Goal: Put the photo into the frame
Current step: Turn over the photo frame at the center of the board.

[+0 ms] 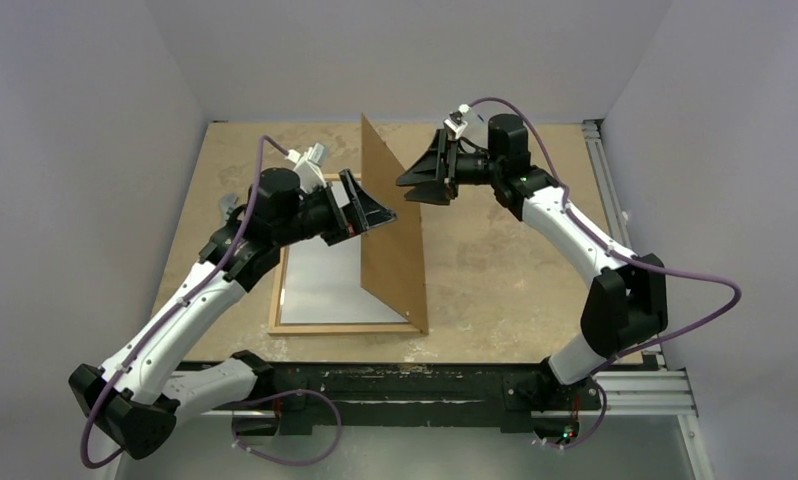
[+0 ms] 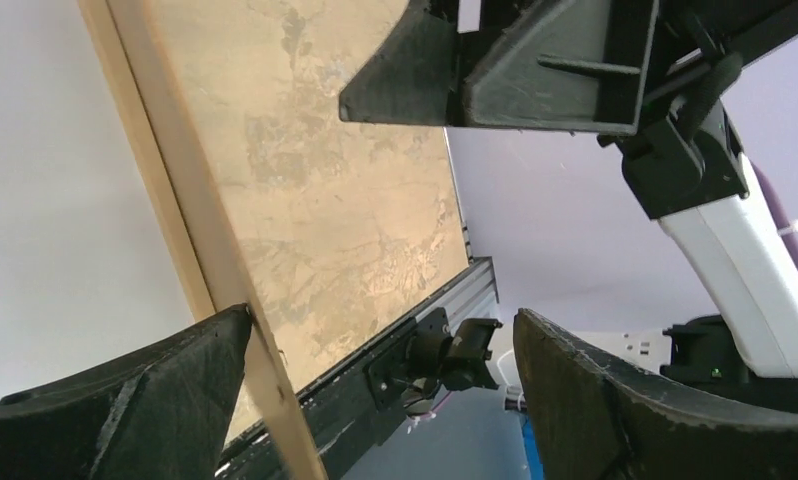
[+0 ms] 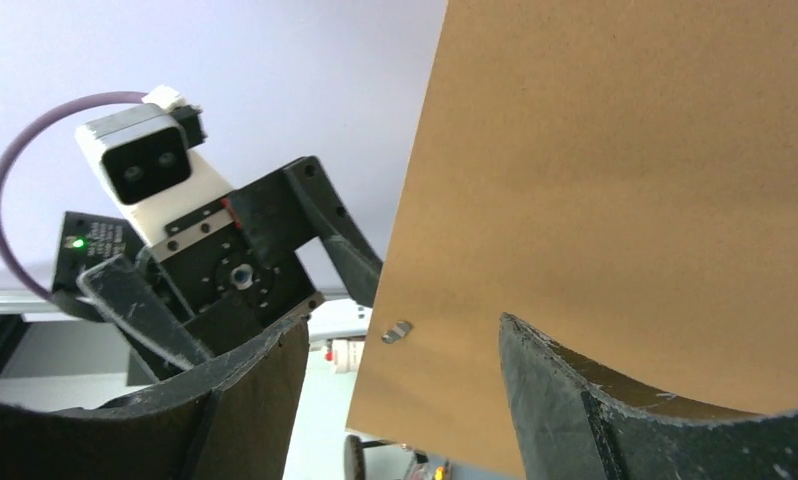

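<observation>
Frame (image 1: 335, 327) lies flat beneath the left claw (image 1: 375, 216).

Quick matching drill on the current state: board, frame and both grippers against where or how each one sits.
1. backing board
2. frame
3. left gripper
4. right gripper

A. lying flat on the table
B. open, on the board's right side
C. standing upright on its edge
D. open, on the board's left side

Pairs: 1-C, 2-A, 3-D, 4-B
</observation>
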You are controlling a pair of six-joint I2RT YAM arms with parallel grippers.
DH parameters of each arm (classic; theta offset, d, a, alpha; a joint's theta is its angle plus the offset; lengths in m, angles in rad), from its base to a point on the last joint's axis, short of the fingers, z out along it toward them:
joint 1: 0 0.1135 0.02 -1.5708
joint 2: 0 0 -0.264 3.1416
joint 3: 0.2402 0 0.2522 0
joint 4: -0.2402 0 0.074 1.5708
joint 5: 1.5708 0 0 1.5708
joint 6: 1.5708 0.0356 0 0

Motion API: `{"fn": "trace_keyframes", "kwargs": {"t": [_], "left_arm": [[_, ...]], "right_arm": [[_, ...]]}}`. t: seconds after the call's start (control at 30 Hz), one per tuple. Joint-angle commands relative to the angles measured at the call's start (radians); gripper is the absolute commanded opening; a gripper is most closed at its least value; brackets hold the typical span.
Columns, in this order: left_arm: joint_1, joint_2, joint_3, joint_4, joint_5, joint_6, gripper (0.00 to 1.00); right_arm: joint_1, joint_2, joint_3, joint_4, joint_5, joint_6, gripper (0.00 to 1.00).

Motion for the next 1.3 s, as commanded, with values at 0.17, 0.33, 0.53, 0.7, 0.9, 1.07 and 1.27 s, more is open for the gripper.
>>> {"fn": "trace_keyframes", "kwargs": {"t": [0.17,0.33,0.53,0.7,0.9,1.07,1.27], "left_arm": [[0.017,0.049,0.026,-0.082,-0.042,0.044,0.97],[0.018,0.030,-0.069,-0.027,-0.106,0.038,0.86],[0.022,0.079,-0.194,0.133,-0.105,0.002,0.81],[0.030,0.119,-0.271,0.223,-0.117,-0.020,0.81],[0.047,0.171,-0.360,0.339,-0.108,-0.055,0.82],[0.061,0.234,-0.396,0.381,-0.098,-0.067,0.83],[0.080,0.272,-0.405,0.337,-0.125,-0.056,0.83]], "right_arm": [[-0.012,-0.050,-0.022,0.135,-0.082,0.064,0.68],[-0.053,-0.067,-0.040,-0.046,-0.025,-0.081,0.67],[-0.120,-0.074,-0.069,-0.361,0.138,-0.366,0.67],[-0.211,-0.042,-0.143,-0.516,0.379,-0.545,0.68],[-0.298,0.090,-0.260,-0.490,0.531,-0.605,0.68],[-0.300,0.154,-0.283,-0.451,0.663,-0.595,0.68],[-0.308,0.157,-0.275,-0.408,0.711,-0.578,0.68]]}}
